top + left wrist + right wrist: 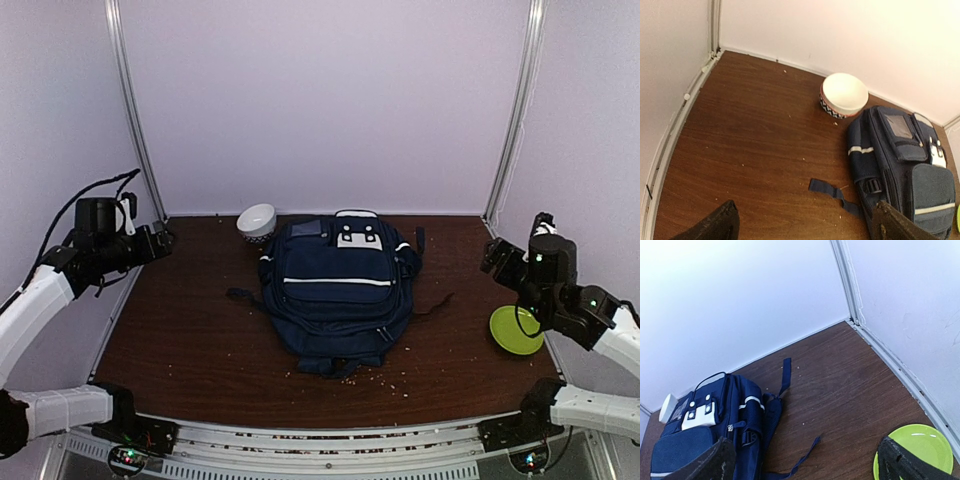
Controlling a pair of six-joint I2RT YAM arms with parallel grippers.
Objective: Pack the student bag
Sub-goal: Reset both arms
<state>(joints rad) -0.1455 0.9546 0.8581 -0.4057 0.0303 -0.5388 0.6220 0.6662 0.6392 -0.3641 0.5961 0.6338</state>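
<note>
Left gripper [165,238], mid-left of the frame, and right gripper [490,256], mid-right, both hang spread apart, holding nothing. At centre, the large navy-blue fabric backpack [335,290] lies flat on the brown wooden table [180,340], a round white bowl [256,220] just beside its upper-left corner.

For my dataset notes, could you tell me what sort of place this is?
Probably a robot lab test cell: a wooden table enclosed by plain white walls with metal corner rails.
</note>
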